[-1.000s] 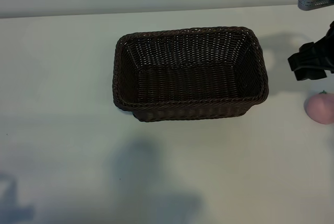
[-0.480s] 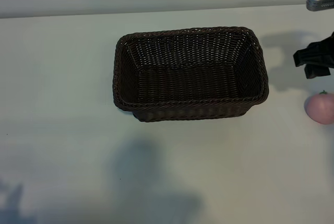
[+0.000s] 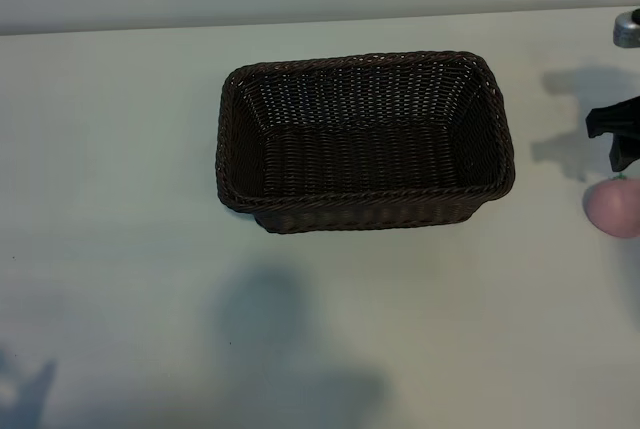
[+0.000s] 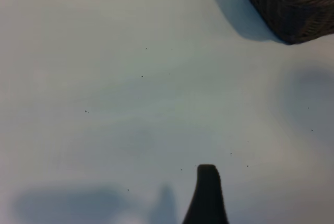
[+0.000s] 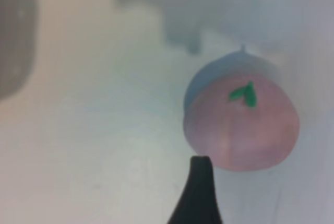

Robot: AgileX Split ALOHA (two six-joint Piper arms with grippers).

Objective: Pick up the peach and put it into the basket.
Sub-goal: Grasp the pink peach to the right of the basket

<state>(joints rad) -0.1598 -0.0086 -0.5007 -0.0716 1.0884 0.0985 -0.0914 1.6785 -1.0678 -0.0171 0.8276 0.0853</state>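
Note:
The dark-brown wicker basket stands in the middle of the white table and holds nothing. The pale-pink peach with its green stem tip rests on the table to the basket's right, at the exterior view's right edge. My right gripper hangs just behind the peach, open and apart from it. In the right wrist view the peach lies beyond one dark fingertip, with nothing between the fingers. My left gripper is outside the exterior view; its wrist view shows one fingertip over bare table and a corner of the basket.
The table is bare to the left of the basket and in front of it. Its far edge runs along the top of the exterior view. A silver part of the right arm shows at the upper right.
My right gripper has moved to the right, toward the picture's edge and closer to the peach. Basket and peach have stayed where they were.

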